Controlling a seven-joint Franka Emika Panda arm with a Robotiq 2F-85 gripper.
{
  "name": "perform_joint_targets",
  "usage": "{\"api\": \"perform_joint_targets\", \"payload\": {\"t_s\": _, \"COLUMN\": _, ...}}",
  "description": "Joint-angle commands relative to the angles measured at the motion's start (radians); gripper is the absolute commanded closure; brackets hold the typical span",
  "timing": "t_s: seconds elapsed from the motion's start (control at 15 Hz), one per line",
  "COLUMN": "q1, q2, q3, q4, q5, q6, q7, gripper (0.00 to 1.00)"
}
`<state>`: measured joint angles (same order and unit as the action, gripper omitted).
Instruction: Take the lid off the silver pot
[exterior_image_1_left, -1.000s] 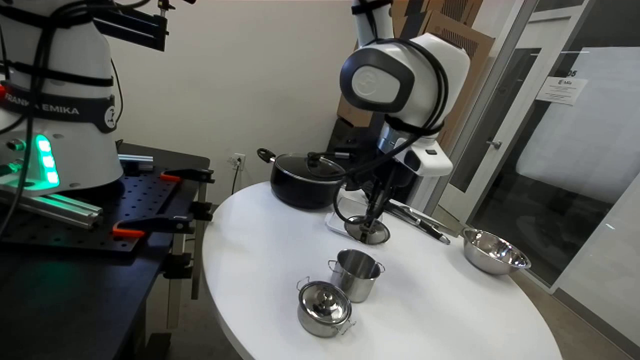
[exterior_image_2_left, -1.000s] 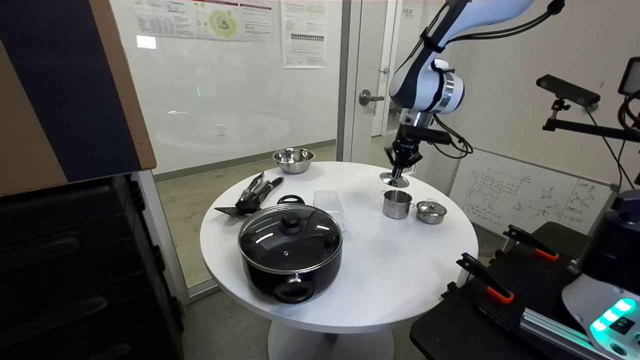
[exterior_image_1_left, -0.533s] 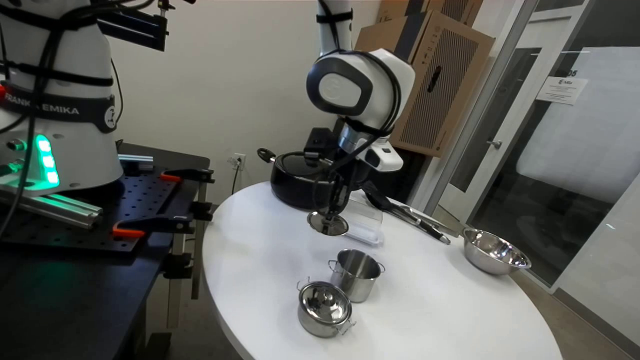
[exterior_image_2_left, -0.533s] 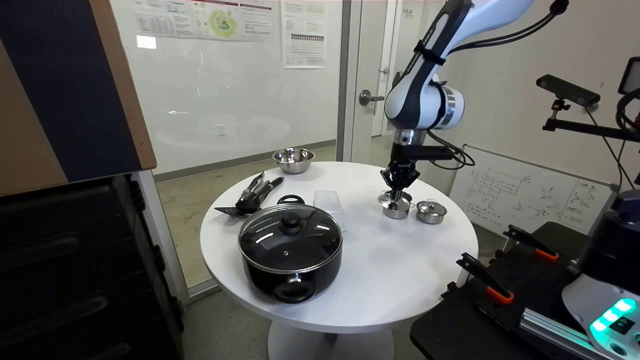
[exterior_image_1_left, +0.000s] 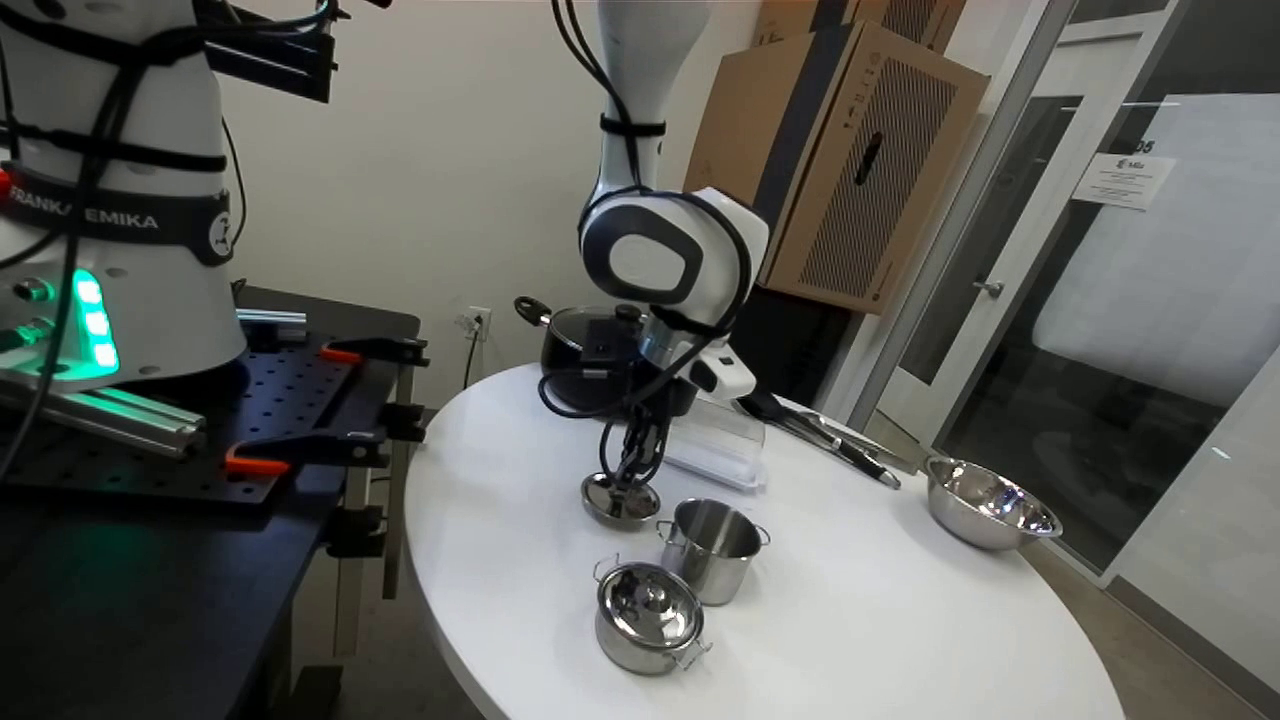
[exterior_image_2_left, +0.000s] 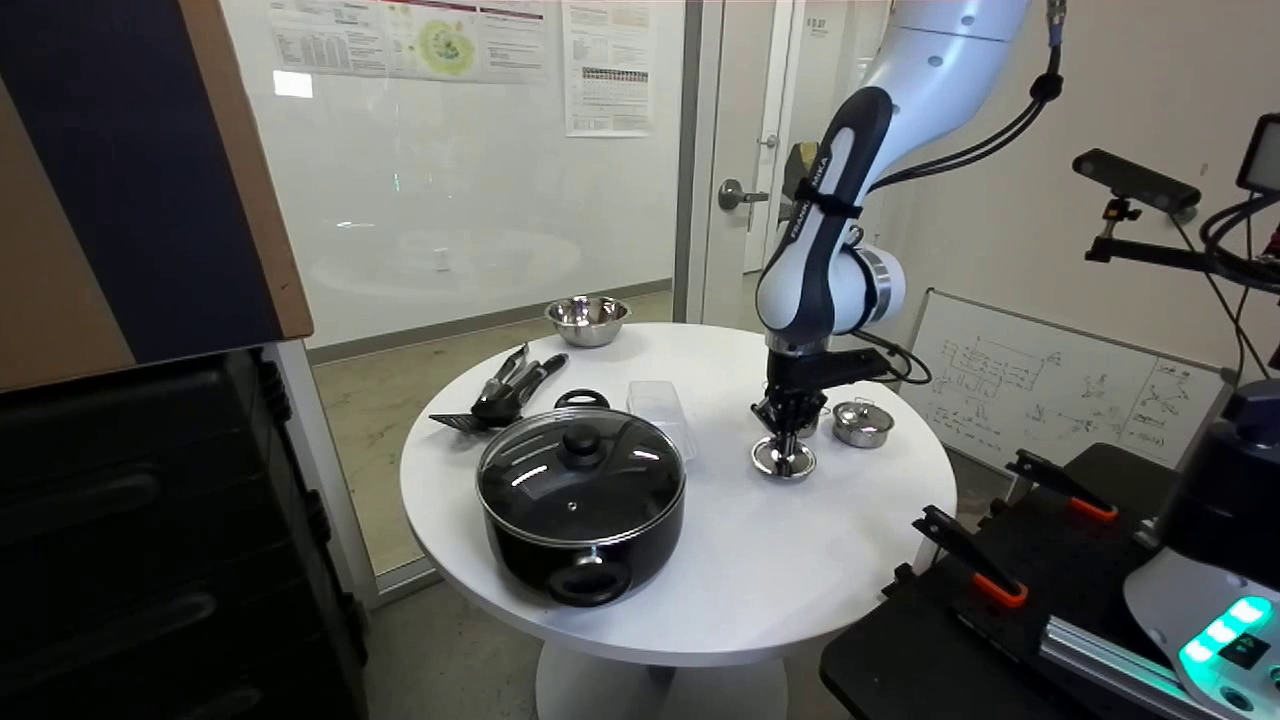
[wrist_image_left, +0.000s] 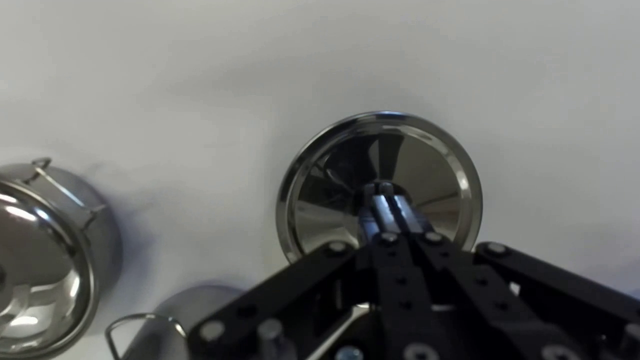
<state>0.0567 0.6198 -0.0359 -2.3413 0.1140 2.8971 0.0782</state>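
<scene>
The small shiny steel lid (exterior_image_1_left: 608, 506) hangs from my gripper (exterior_image_1_left: 628, 478), whose fingers are shut on its tiny knob. In an exterior view the lid (exterior_image_2_left: 768, 463) is low over the white table; I cannot tell if it touches. In the wrist view the lid (wrist_image_left: 432, 175) lies under the closed fingertips (wrist_image_left: 378, 189), which hide the knob. The small straight-sided silver pot (exterior_image_1_left: 712, 560) stands uncovered beside the lid. In an exterior view the silver pot (exterior_image_2_left: 811, 424) is mostly hidden behind my gripper (exterior_image_2_left: 786, 450). Part of it shows in the wrist view (wrist_image_left: 167, 327).
The wider silver pot (exterior_image_1_left: 640, 645) with its domed lid on stands against the small pot. A black lidded pot (exterior_image_2_left: 580, 550), a transparent plastic box (exterior_image_2_left: 655, 400), dark utensils (exterior_image_2_left: 510, 385) and a steel bowl (exterior_image_2_left: 587, 325) stand around the white table (exterior_image_1_left: 850, 640).
My gripper has carried the lid down and sideways past the silver pot, to a low spot beside it. The fingers have stayed shut on the lid. The pots have not moved.
</scene>
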Motion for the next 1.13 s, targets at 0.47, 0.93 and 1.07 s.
{"api": "perform_joint_targets", "payload": {"t_s": 0.47, "q1": -0.051, "q2": -0.038, "q3": 0.04, "q4": -0.004, "q5": -0.008, "q6": -0.006, "q7": -0.027, "gripper": 0.38}}
{"api": "perform_joint_targets", "payload": {"t_s": 0.93, "q1": -0.217, "q2": -0.266, "q3": 0.186, "q4": -0.15, "q5": 0.047, "q6": -0.061, "q7": -0.196, "gripper": 0.0}}
{"api": "perform_joint_targets", "payload": {"t_s": 1.07, "q1": -0.174, "q2": -0.204, "q3": 0.148, "q4": -0.098, "q5": 0.027, "q6": -0.047, "q7": -0.153, "gripper": 0.01}}
